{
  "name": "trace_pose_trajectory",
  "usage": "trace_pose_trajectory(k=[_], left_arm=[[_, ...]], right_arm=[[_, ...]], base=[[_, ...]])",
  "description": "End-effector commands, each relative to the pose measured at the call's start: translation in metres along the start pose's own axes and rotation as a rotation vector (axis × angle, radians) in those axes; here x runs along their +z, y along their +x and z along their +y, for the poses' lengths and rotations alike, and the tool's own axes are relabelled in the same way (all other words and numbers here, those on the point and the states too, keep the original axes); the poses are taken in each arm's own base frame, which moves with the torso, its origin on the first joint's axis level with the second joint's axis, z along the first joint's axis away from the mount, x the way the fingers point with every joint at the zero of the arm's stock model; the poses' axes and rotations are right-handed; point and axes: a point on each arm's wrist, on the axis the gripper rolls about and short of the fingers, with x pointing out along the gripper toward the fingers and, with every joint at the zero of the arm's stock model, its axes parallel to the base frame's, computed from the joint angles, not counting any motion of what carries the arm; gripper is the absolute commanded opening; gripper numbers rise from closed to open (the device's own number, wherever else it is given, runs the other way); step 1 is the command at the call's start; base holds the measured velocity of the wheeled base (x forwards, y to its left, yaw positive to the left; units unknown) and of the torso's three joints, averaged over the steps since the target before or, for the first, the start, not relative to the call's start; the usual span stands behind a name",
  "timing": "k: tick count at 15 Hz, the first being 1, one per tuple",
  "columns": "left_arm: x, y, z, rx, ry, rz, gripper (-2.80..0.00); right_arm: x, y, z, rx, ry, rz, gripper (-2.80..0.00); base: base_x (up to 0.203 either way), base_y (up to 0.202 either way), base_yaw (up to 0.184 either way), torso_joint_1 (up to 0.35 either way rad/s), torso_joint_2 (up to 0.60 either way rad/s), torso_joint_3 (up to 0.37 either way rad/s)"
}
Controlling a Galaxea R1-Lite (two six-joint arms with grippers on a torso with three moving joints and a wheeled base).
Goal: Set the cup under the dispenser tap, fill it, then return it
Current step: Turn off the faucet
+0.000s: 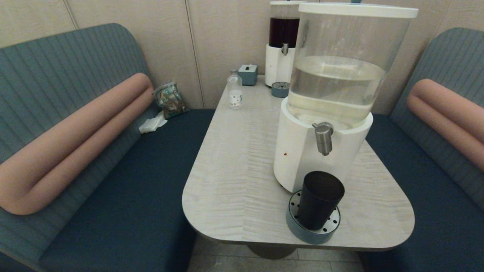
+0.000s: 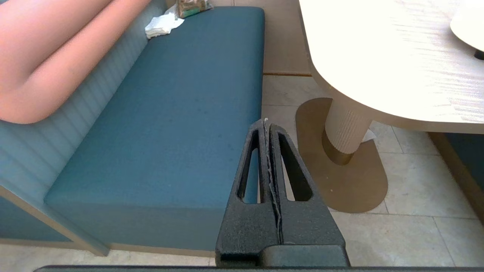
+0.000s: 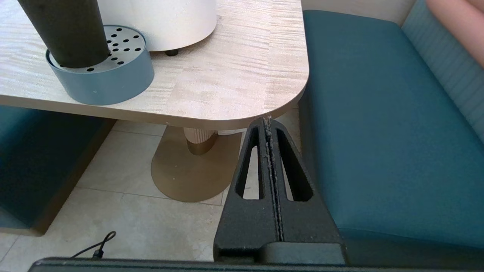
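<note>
The dark cup (image 1: 319,199) stands upright on a round blue-grey drip tray (image 1: 298,226) at the table's near edge, just below the brushed-steel dispenser tap (image 1: 324,136) of the big white-based clear-tank dispenser (image 1: 332,94). In the right wrist view the cup (image 3: 66,32) and drip tray (image 3: 109,81) show on the table. My left gripper (image 2: 267,122) hangs shut and empty below table height, beside the left bench. My right gripper (image 3: 267,120) is shut and empty too, low by the table's near right corner. Neither gripper shows in the head view.
A small clear bottle (image 1: 235,92), a tissue box (image 1: 248,74), a second drip tray (image 1: 280,90) and a dark-liquid dispenser (image 1: 281,45) stand at the table's (image 1: 234,170) far end. Blue benches (image 1: 124,181) flank it; a snack bag (image 1: 170,99) and crumpled tissue (image 1: 152,123) lie on the left bench.
</note>
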Motion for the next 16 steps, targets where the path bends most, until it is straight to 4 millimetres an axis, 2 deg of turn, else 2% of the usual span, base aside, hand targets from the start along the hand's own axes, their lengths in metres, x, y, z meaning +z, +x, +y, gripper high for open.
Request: trace_pose_trajectory(k=[1, 7, 8, 10, 12, 14, 16], left_arm=[[0.000, 0.000, 0.000, -0.001, 0.000, 0.000, -2.80], [0.001, 0.000, 0.000, -0.017, 0.036, -0.004, -2.80], [0.012, -0.003, -0.001, -0.029, 0.035, -0.037, -2.80], [0.056, -0.014, -0.002, -0.050, 0.033, -0.131, -2.80], [0.125, -0.016, -0.003, -0.071, 0.014, -0.188, -2.80], [0.186, 0.018, -0.005, -0.132, -0.037, -0.119, -2.80], [0.219, 0.068, -0.009, -0.257, -0.112, -0.008, -2.80]], right_arm=[[0.000, 0.000, 0.000, 0.001, -0.001, 0.002, -2.80], [0.000, 0.000, 0.000, 0.001, -0.001, 0.001, -2.80], [0.000, 0.000, 0.000, 0.001, -0.001, 0.001, -2.80], [0.000, 0.000, 0.000, 0.001, -0.001, -0.001, -2.80], [0.000, 0.000, 0.000, 0.001, -0.001, 0.001, -2.80], [0.000, 0.000, 0.000, 0.001, -0.001, 0.002, -2.80], [0.000, 0.000, 0.000, 0.001, -0.001, 0.002, -2.80]], base=[[0.000, 0.000, 0.000, 0.000, 0.00, 0.000], [0.000, 0.000, 0.000, 0.000, 0.00, 0.000], [0.000, 0.000, 0.000, 0.000, 0.00, 0.000], [0.000, 0.000, 0.000, 0.000, 0.00, 0.000], [0.000, 0.000, 0.000, 0.000, 0.00, 0.000], [0.000, 0.000, 0.000, 0.000, 0.00, 0.000], [0.000, 0.000, 0.000, 0.000, 0.00, 0.000]])
